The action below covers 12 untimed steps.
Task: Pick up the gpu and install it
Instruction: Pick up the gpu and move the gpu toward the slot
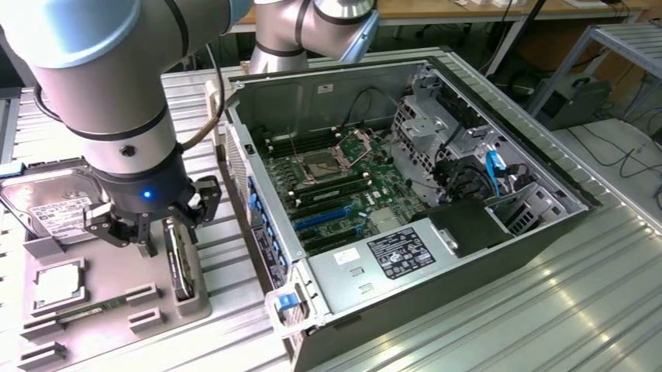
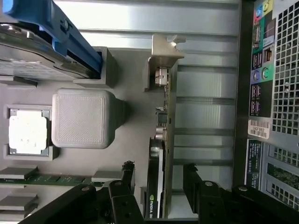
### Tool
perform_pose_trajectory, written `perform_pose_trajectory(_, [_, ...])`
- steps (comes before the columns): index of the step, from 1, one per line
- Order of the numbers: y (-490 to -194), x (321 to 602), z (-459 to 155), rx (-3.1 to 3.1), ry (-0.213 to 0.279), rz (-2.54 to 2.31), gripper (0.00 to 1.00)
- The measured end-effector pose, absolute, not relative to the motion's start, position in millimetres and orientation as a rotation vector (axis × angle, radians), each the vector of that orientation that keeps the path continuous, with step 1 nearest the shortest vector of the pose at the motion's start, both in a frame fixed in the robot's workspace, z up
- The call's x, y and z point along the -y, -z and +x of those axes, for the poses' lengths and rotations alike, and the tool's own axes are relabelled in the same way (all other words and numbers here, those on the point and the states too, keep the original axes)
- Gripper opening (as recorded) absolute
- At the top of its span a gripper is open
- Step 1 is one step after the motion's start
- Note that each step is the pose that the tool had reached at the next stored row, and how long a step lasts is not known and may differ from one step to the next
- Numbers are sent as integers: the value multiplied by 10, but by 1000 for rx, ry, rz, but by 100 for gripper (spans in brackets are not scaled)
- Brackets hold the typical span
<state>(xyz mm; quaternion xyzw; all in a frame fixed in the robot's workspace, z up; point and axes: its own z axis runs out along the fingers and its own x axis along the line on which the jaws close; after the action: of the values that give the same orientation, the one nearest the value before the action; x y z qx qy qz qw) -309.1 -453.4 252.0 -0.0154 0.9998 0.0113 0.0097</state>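
Wrist view: gripper (image 2: 159, 167) spread astride gpu (image 2: 154, 191); gaps flank both long edges.

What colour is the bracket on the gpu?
The gpu bracket is silver-grey; wrist view shows it best.

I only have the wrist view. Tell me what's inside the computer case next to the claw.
Observer: The case lies on its side, panel off, motherboard exposed.
Operator: Describe the card slots.
Observer: Blue slots sit on the board near the power supply; they look empty.
Operator: Place the arm against the case.
Observer: The claw is at the gpu standing in the parts tray, on the exterior view's left of the case.
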Motion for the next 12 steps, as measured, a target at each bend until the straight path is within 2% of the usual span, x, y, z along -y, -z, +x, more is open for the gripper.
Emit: perform_pose_trajectory(12, [-2348,4534,-3090,-3122,-35,-48,54])
